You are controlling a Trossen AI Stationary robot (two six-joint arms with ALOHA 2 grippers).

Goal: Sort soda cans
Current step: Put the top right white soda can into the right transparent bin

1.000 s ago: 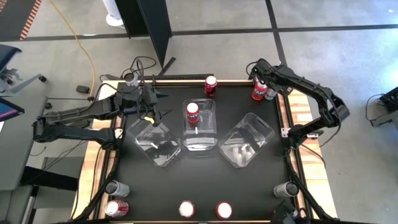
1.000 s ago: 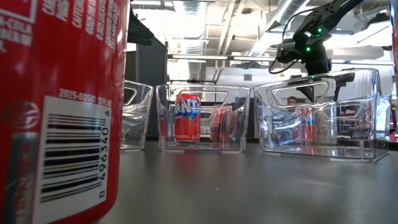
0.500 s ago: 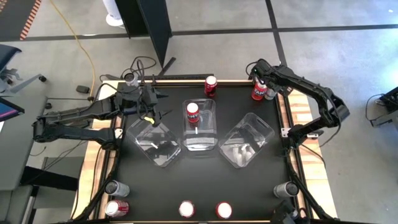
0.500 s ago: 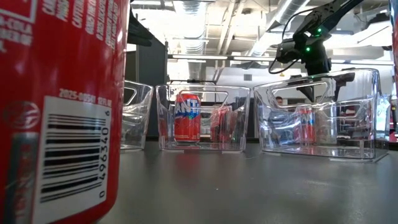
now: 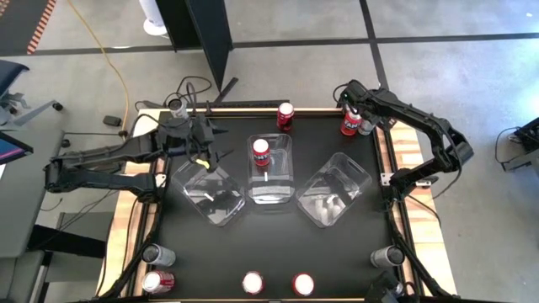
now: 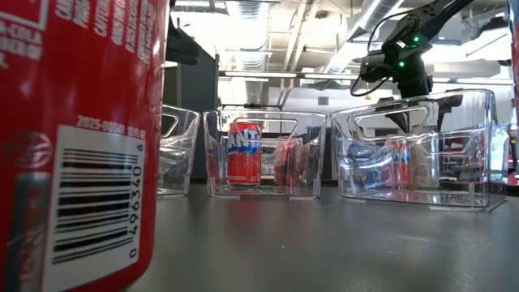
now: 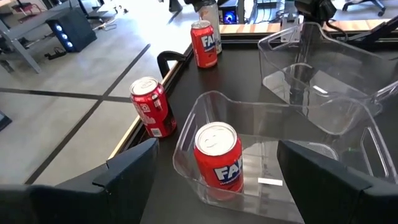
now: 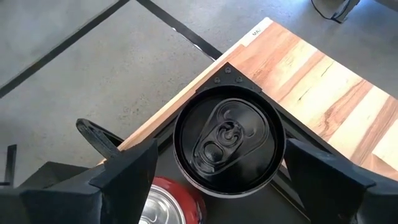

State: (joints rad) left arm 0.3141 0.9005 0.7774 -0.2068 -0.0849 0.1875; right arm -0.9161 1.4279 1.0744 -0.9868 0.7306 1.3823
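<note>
While the half-second and full-second-old pictures are compared with the present ones, no displacement is recorded on the table (image 5: 269,244). The three clear bins (image 5: 271,192) and every one of the soda cans are found where they stood. Only a slight widening of the right gripper (image 5: 360,119) is suggested. It is therefore judged that a pick is being prepared and that no further can has been sorted.

The right arm is extended to the far right corner, its wrist turned downward. Its fingers are spread, with a dark-topped can (image 8: 229,138) directly beneath and between them, untouched as far as can be seen. A red can (image 8: 165,202) stands just beside that can, outside the fingers.

The left arm is stretched across from its own side, and the left gripper (image 5: 205,139) is held with fingers spread and empty. Ahead of it, one red can (image 7: 217,158) stands upright in the middle bin. Another red one (image 7: 150,106) stands beyond that bin at the table's far edge.

Well apart from both grippers, five cans (image 5: 253,283) wait along the near edge.
</note>
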